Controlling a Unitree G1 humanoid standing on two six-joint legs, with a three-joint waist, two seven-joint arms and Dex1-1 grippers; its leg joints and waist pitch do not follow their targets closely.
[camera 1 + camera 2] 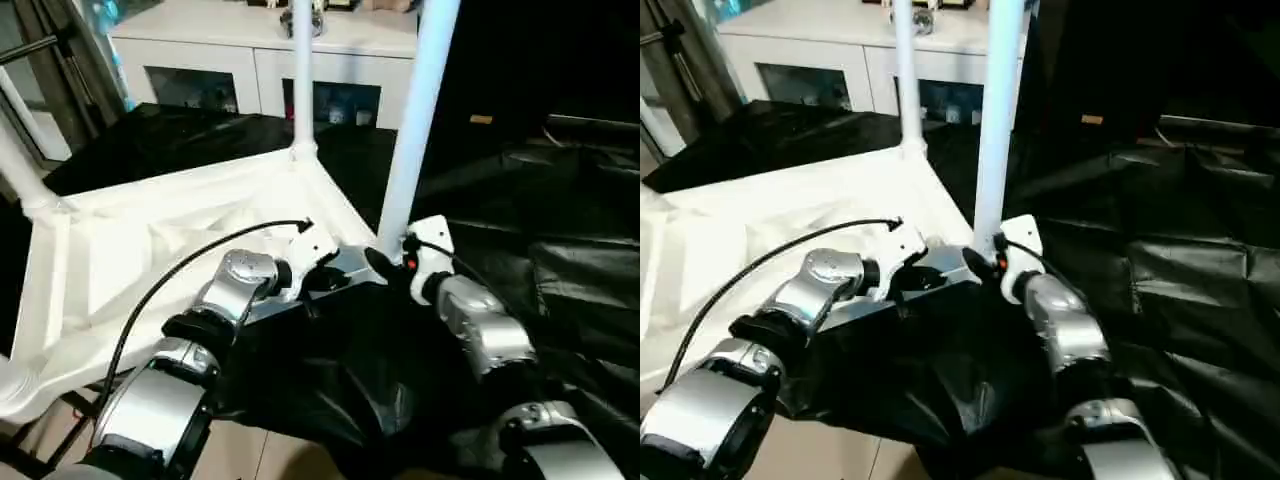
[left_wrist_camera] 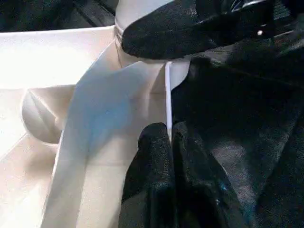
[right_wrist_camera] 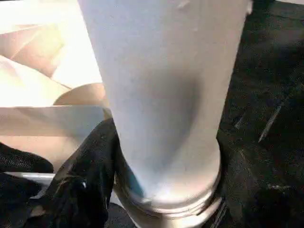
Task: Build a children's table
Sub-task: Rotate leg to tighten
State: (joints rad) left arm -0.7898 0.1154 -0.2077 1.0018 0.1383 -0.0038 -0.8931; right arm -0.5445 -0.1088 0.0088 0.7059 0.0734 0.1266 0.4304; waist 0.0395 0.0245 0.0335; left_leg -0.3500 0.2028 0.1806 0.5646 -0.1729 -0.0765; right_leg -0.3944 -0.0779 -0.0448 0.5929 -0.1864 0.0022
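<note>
We see the white tabletop (image 1: 150, 250) lying upside down on a table covered with black plastic sheet (image 1: 540, 250), its ribbed underside facing up. It fills the left and middle part of the scene. A white leg (image 1: 302, 80) stands upright in the far corner socket. Another leg (image 1: 415, 110), slightly tilted, rises from the near right corner socket, and we see its lower end sitting in that socket in the right wrist view (image 3: 166, 118).

Our right gripper (image 1: 392, 262) is at the foot of this near leg. Its black fingers (image 3: 90, 171) are spread around the tube and one lies against its side, just above the socket.

Our left gripper (image 1: 318, 272) is at the near edge of the tabletop, just beside the same corner. Its fingers (image 2: 156, 171) are pressed together, pinching the thin white rim of the tabletop between them.

At the far side stands a white cabinet (image 1: 250, 60) with glass doors. Part of one more leg (image 1: 20, 160) appears at the left edge.
</note>
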